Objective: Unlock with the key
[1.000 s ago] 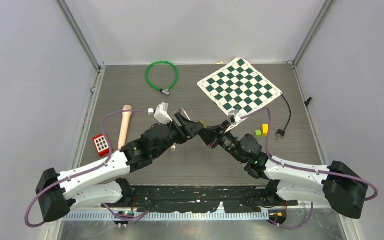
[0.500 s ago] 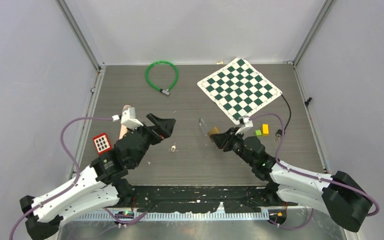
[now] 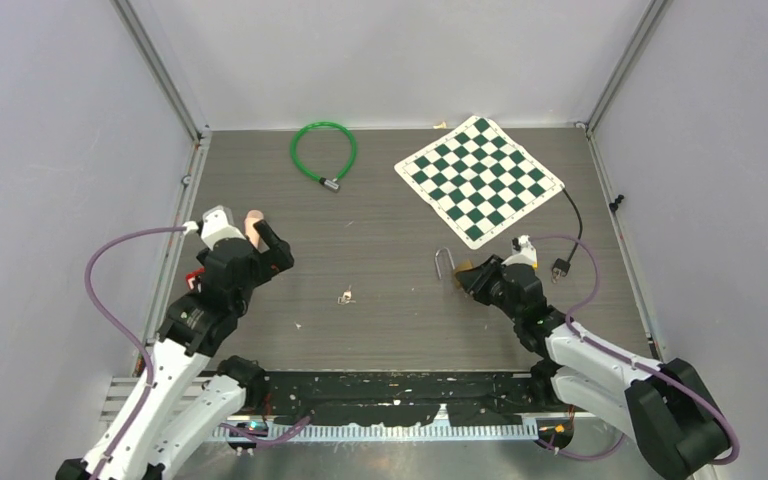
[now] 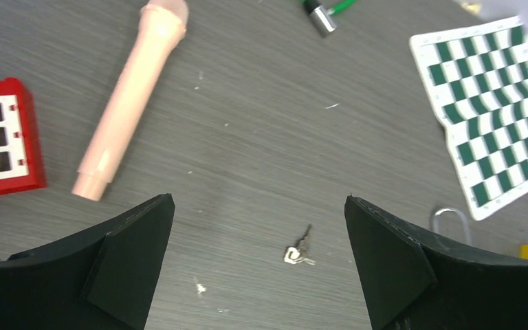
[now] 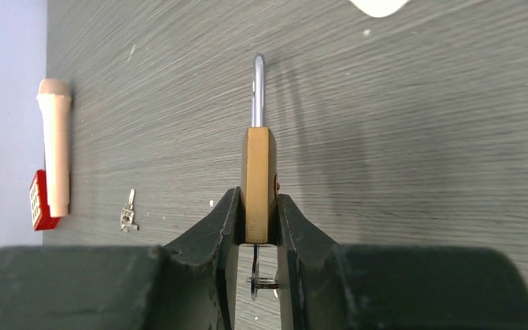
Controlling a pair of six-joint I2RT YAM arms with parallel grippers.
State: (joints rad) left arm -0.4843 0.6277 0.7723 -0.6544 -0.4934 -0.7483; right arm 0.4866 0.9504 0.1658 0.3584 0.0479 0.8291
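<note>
My right gripper [image 5: 258,196] is shut on the brass padlock [image 5: 258,158], pinching the body's flat sides. The silver shackle [image 5: 258,89] points away from me. A key [image 5: 256,271] sticks out of the lock's underside between my fingers. From above, the padlock [image 3: 457,270] is held low over the table at mid right. A small loose bunch of keys [image 3: 344,296] lies on the table, and it shows below my left gripper [image 4: 258,234], which is wide open and holds nothing. That left gripper [image 3: 272,247] hangs over the left side, well apart from the lock.
A pink cylinder [image 4: 134,96] and a red windowed block [image 4: 0,144] lie at the left. The green cable lock [image 3: 323,150] lies at the back. A checkered mat [image 3: 480,178] covers the back right, with a black cable and plug [image 3: 563,266] beside it.
My left arm has pulled back to the left and its gripper has opened wide. The right arm has carried the padlock rightwards and lower. The loose keys now lie on the table.
</note>
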